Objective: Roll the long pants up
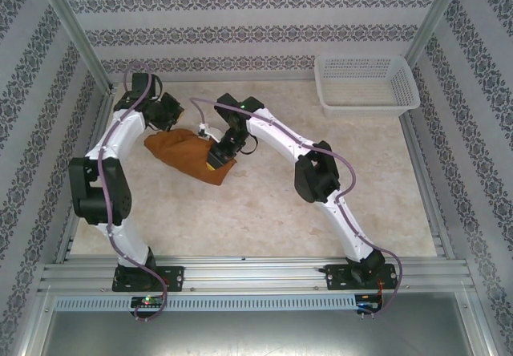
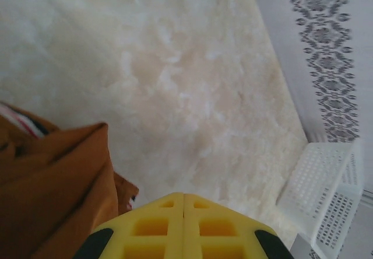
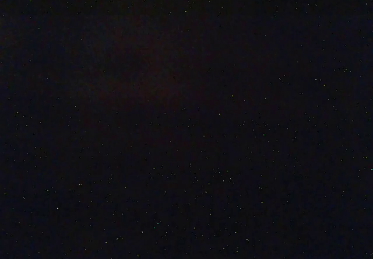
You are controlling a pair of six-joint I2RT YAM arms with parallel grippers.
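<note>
1. Long pants (image 1: 186, 154): gathered into 1 compact bundle at the left-centre of the table (image 1: 264, 220), between the 2 grippers.
2. Left gripper (image 2: 183, 199): jaws closed flush, no cloth between them, just beside the bundle.
3. Right gripper (image 1: 216, 159): pressed onto the bundle's near end; jaw opening cannot be told.
4. Judgement: the pants are bunched, not yet rolled; rolling and release are left.

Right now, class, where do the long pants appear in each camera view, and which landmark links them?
Top external: the long pants lie bundled left of centre.
Left wrist: long pants at lower left corner.
Right wrist: too dark to tell.
Shared landmark: the white mesh basket, upper right from above, lower right at the wrist.
</note>
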